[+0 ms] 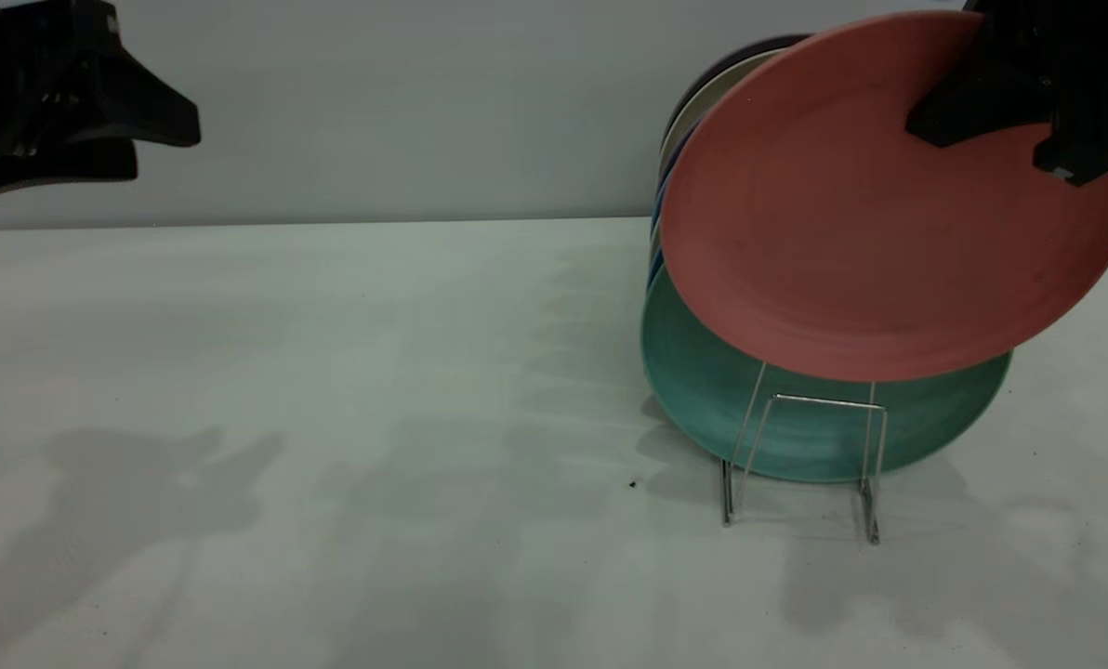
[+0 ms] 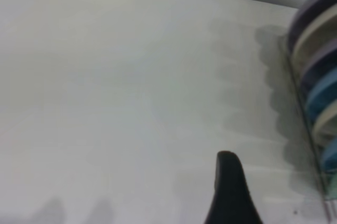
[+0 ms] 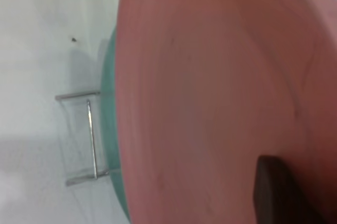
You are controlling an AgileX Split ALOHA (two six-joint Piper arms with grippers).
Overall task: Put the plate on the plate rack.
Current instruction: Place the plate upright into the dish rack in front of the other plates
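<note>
My right gripper [image 1: 1028,102] is up at the right edge of the scene, jaws clamped on the upper rim of the plate [image 1: 879,204]. One finger [image 3: 276,190] lies dark across the pink face. The plate hangs tilted in the air, its lower edge above the front loop of the plate rack [image 1: 800,460] and overlapping the teal-green plate [image 1: 796,427] that stands upright in the rack. Whether the pink rim touches the teal one, I cannot tell. Behind them a row of further plates [image 2: 318,66] stands on edge: dark, beige, blue. The rack's front wire loop [image 3: 87,137] stands bare on the white table [image 1: 331,372]. My left gripper [image 1: 61,121] hangs high at the far left, well apart from the rack; its jaws stand open.
</note>
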